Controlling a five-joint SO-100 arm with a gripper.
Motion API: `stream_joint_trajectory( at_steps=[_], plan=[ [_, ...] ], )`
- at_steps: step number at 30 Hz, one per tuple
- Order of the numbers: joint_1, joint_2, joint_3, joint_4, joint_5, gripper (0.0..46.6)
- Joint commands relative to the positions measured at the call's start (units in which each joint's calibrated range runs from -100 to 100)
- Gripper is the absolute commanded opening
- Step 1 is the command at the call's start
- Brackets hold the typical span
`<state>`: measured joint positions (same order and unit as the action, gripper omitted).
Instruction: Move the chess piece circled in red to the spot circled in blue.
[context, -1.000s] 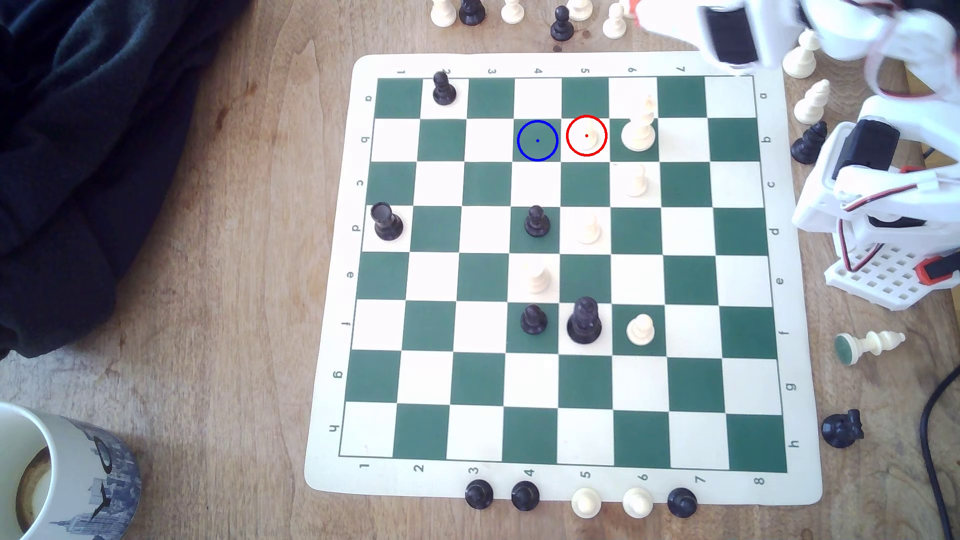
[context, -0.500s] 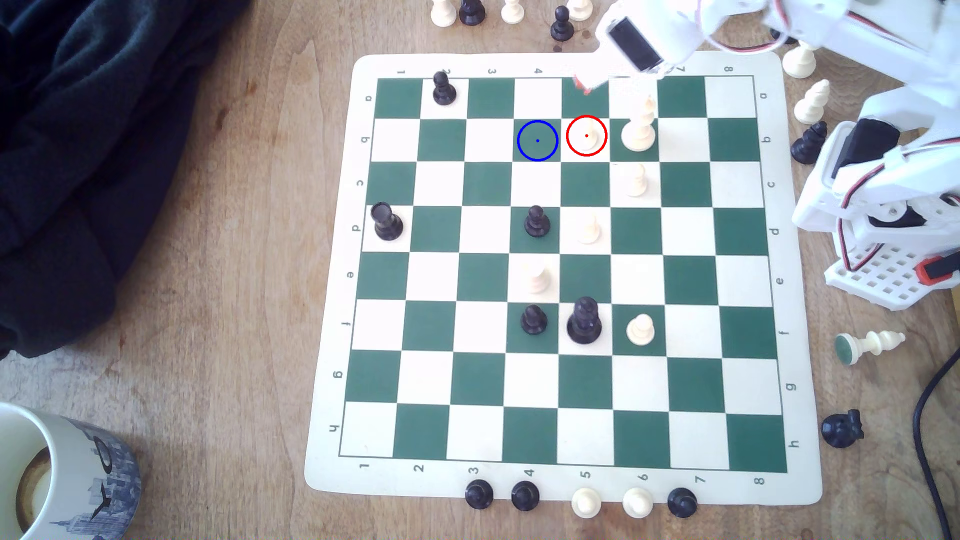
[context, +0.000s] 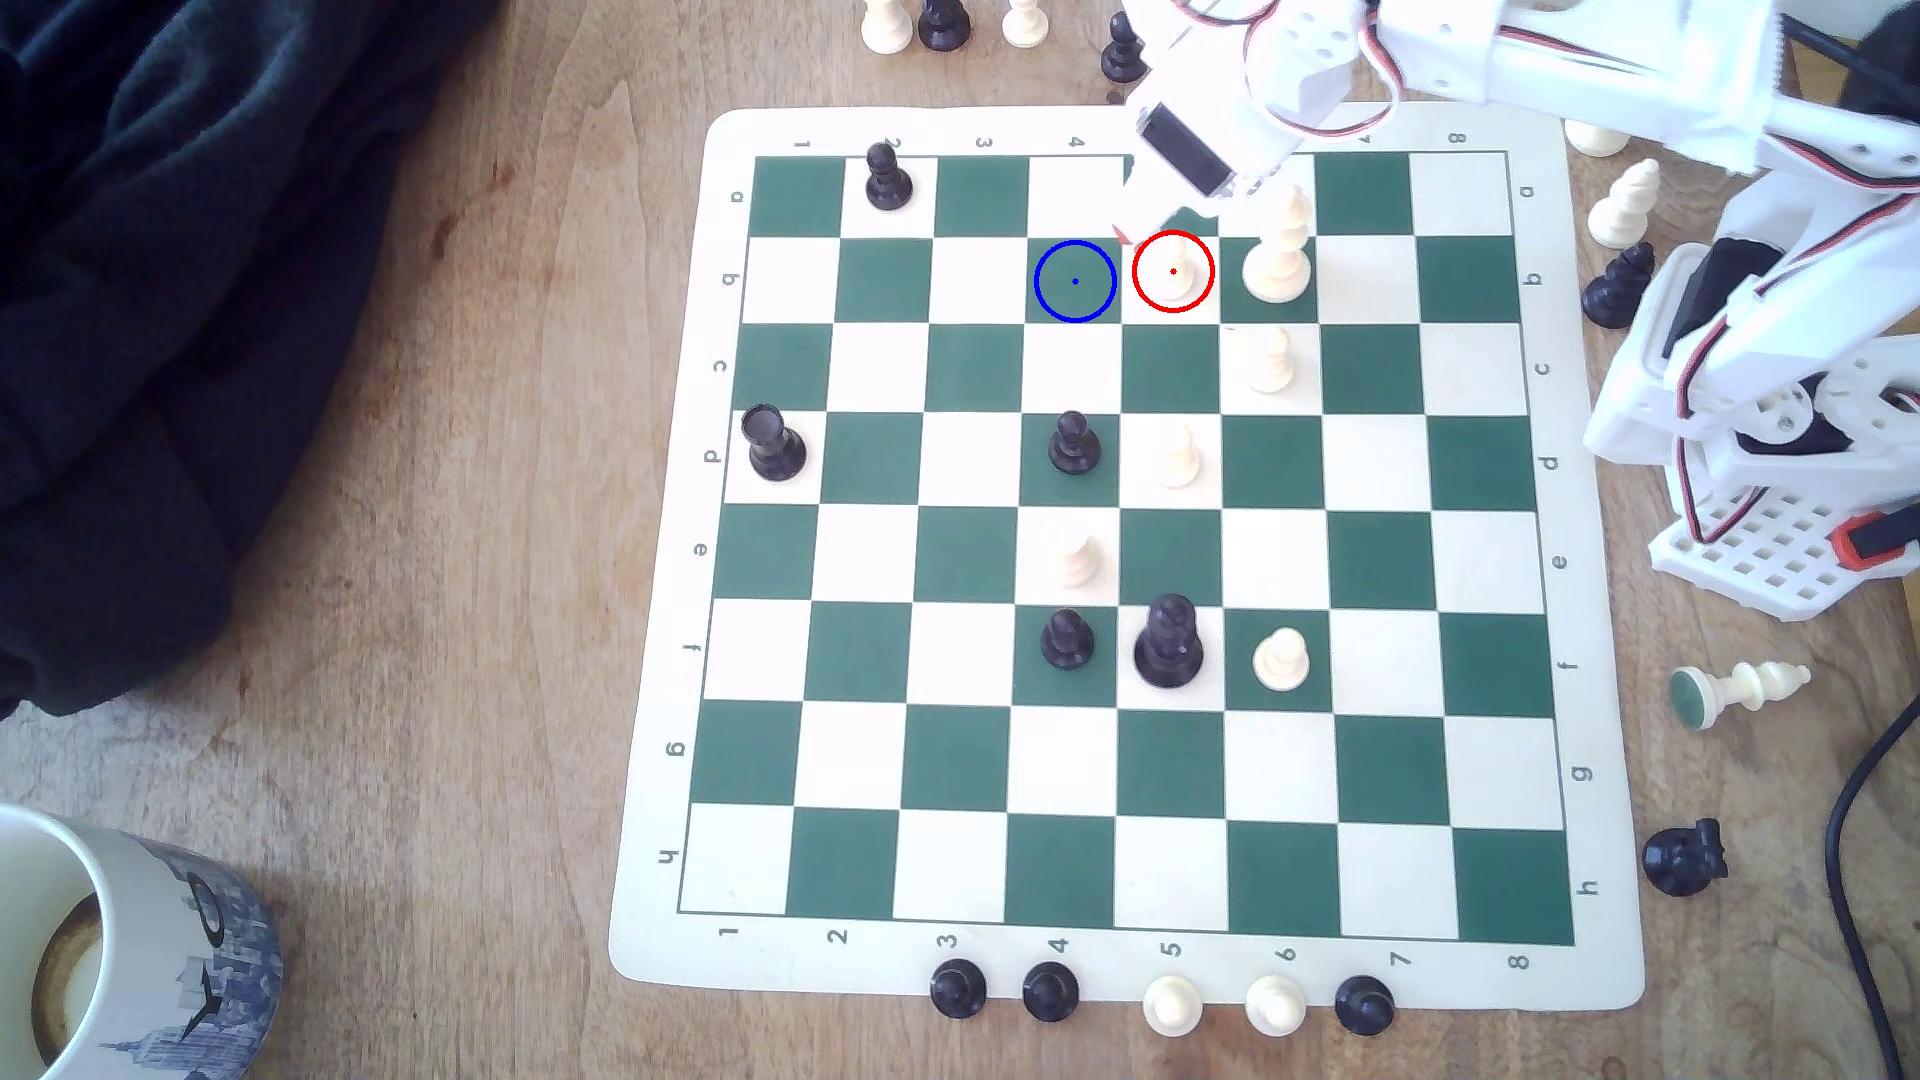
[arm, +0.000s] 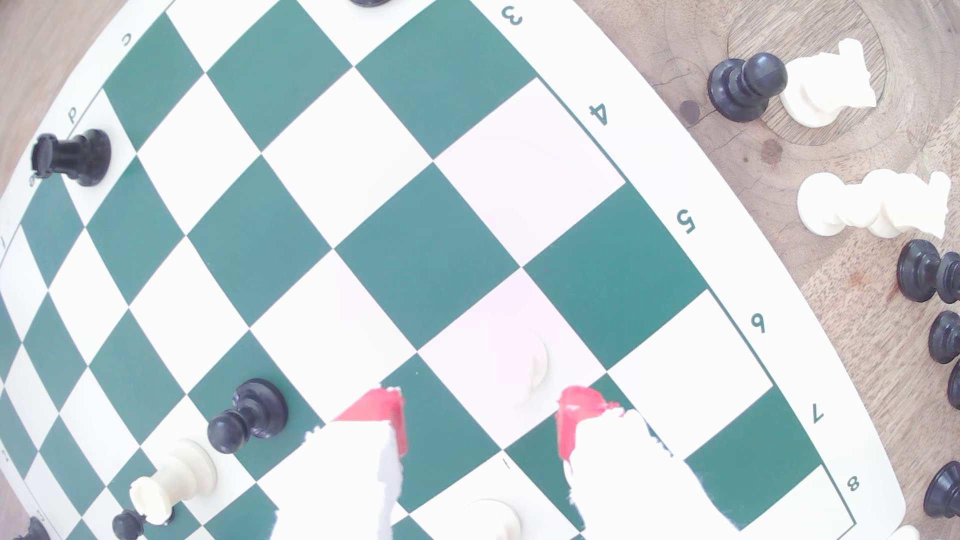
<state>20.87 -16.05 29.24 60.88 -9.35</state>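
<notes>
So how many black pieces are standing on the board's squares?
5: row-a pawn, row-d rook, row-d pawn, row-f pawn beside a tall row-f piece. The arm could hide another.

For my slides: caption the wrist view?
Open pincer poised just short of the cream pawn on its white square.

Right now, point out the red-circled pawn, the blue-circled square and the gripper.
pawn (context: 1174, 272): exterior view, on its round head inside the red circle.
square (context: 1075, 281): exterior view, on the green surface at the blue centre dot.
gripper (arm: 480, 423): wrist view, midway between the two red fingertips, jaws apart.
</notes>
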Motion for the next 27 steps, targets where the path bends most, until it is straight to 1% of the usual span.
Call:
stream_joint_trajectory(
  at_steps=[1,16,27],
  plan=[
    [-0.89,0.93,-1.13,-2.32,0.34,16.6],
    [-0.96,3.57,3.67,-4.69,0.73,17.6],
    [-0.18,6.88,3.76,-7.23,1.07,17.8]
  ],
)
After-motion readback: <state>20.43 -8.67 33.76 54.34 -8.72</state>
